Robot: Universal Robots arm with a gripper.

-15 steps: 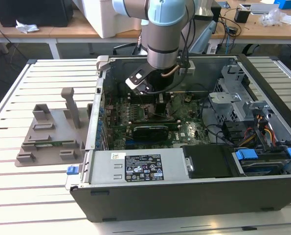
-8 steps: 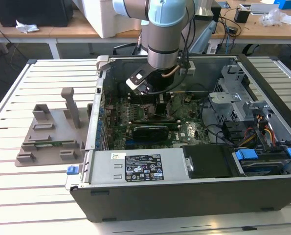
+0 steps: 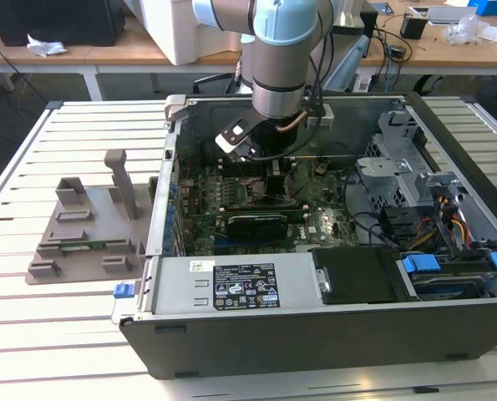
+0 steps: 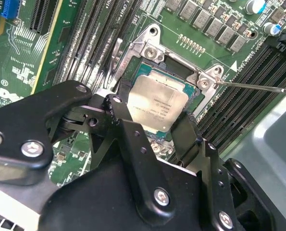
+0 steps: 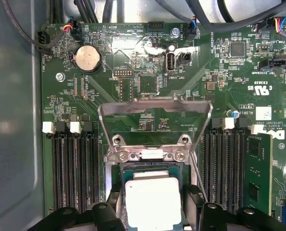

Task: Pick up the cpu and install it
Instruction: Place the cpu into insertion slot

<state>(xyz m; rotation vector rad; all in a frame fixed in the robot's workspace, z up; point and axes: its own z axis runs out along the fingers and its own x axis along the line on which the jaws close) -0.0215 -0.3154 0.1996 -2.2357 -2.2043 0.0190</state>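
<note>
Inside the open black computer case (image 3: pixel 315 334), toward its twelve o'clock, the black gripper (image 4: pixel 151 113) stands part open around the silvery square cpu (image 4: pixel 155 98), evidently to hold it square in the metal-framed socket (image 4: pixel 150 48).

A white, ribbed metal table (image 3: pixel 31 334) carries an open black metal computer case (image 3: pixel 315 338) lying on its side. Just beside the case, on the exterior view's left, a grey plastic tray with upright posts (image 3: pixel 81 246) rests on the slats.
</note>
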